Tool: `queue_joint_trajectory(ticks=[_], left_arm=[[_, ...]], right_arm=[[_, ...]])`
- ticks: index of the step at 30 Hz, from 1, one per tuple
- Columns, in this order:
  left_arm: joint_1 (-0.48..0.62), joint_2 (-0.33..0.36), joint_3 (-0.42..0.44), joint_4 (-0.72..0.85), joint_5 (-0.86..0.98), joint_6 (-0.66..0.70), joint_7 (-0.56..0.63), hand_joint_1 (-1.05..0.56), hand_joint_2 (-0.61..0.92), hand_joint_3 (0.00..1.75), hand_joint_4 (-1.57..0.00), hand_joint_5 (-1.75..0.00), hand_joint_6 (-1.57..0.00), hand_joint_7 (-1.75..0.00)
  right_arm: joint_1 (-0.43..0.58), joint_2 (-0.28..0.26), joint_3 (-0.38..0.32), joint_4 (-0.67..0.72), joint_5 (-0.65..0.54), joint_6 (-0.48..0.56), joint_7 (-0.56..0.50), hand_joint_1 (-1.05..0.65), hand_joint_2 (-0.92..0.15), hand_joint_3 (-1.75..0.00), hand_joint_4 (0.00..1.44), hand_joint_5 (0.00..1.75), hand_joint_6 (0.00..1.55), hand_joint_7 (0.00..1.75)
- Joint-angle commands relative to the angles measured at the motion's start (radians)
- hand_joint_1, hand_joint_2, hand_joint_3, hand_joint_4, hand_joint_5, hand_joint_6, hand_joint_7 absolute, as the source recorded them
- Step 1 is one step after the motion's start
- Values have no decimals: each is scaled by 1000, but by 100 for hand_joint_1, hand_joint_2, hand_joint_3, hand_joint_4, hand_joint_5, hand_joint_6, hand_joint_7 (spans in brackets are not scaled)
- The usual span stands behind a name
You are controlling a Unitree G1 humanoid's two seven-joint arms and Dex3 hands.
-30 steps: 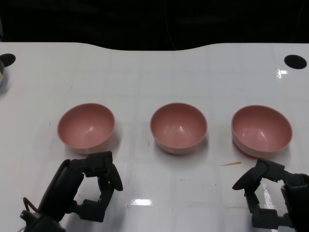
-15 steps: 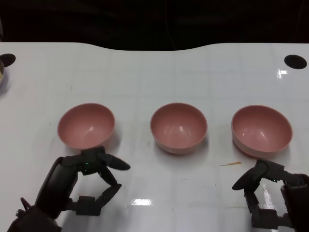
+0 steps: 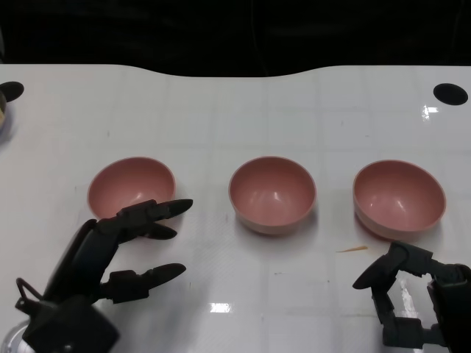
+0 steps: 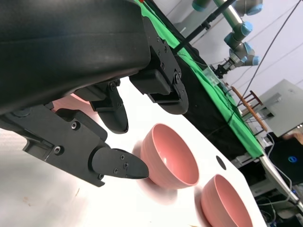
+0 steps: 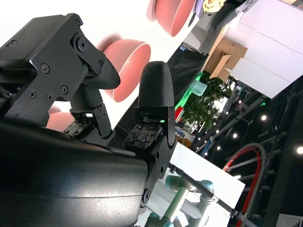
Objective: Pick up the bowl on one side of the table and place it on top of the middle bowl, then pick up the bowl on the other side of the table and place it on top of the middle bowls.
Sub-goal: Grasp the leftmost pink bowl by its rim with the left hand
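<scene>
Vs 1 s ago: left hand [image 3: 110, 250] has uncurled. Fingers were bent in toward the palm, now they're stretched out and spread apart, holding nothing, tips pointing right, past the near rim of the left bowl [image 3: 131, 191] (upper fingertips overlap the rim in head view; can't tell if touching). Left wrist view shows the same: fingers [image 4: 113, 163] apart w/ a clear gap, nothing between them.

Right hand [image 3: 412, 298] hasn't moved: low at the near right, fingers curled in, nothing held, just short of the right bowl [image 3: 399, 197].

All 3 bowls unchanged. Left bowl, middle bowl [image 3: 271, 193] and right bowl sit in a row across the table [image 3: 235, 110], upright, well apart, none stacked. A small tan sliver [image 3: 352, 249] lies on the table near the right bowl, same spot as before.

Writing/labels: no readable text on bowls, hands or table. Bkgd of wrist views (green cloth, other robot arms, cardboard boxes) too small or blurred to read.
</scene>
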Motion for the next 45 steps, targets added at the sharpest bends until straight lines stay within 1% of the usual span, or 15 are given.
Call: queue_joint_trajectory(ticks=[1,5,8,13,15,18,21,25,30,33,38,40,44,45], left_arm=[[9,106,1,-171,232,141,65,-44,91,6,-41,-39,-50,0],[25,115,-19,-257,303,227,99,-47,91,2,-39,-33,-46,0],[30,124,-33,-303,351,282,115,-49,89,0,-38,-30,-41,0],[30,137,-61,-357,432,373,131,-52,88,0,-37,-27,-37,0],[31,140,-69,-367,442,393,133,-53,88,0,-37,-26,-36,0],[-7,142,-130,-366,615,529,139,-54,90,1,-33,-22,-31,0],[-39,133,-175,-355,697,626,128,-55,91,1,-32,-20,-29,0],[-71,122,-219,-341,734,711,124,-55,91,0,-32,-19,-29,0],[-100,122,-266,-341,757,809,54,-58,92,1,-34,-18,-28,-1],[-128,122,-299,-295,773,847,39,-59,92,1,-37,-16,-31,-1],[-198,113,-360,-167,776,894,19,-58,92,2,-44,-12,-33,-1],[-230,106,-386,-102,774,907,18,-58,92,3,-48,-11,-37,-2],[-289,97,-431,11,766,919,31,-59,92,5,-52,-10,-42,-3],[-303,96,-442,39,765,915,40,-59,92,7,-56,-11,-46,-4]], right_arm=[[3,-8,-5,3,6,1,-7,4,-31,-137,79,162,81,120],[11,-5,-9,-8,-5,1,-17,6,-32,-138,78,162,81,120],[14,-4,-9,-12,-12,-3,-22,8,-29,-141,79,160,82,120],[22,-2,-7,-27,-22,11,-30,4,-31,-138,79,163,81,120],[23,-2,-6,-29,-23,14,-31,4,-32,-137,78,164,81,120],[36,4,3,-50,-6,24,-20,6,-33,-137,76,163,80,120],[41,7,5,-58,-8,27,-22,8,-33,-137,76,162,80,121],[37,9,4,-51,-13,22,-26,8,-33,-138,76,161,80,121],[47,9,10,-68,-5,34,-18,7,-33,-138,76,162,79,122],[48,8,8,-72,-18,32,-26,6,-35,-135,76,163,78,122],[50,13,13,-79,-19,30,-30,8,-36,-133,76,161,79,122],[58,15,15,-94,-23,44,-29,7,-35,-132,76,161,79,121],[64,15,20,-107,-26,53,-31,6,-37,-129,75,162,79,121],[64,15,21,-106,-24,53,-31,8,-38,-129,75,162,78,121]])
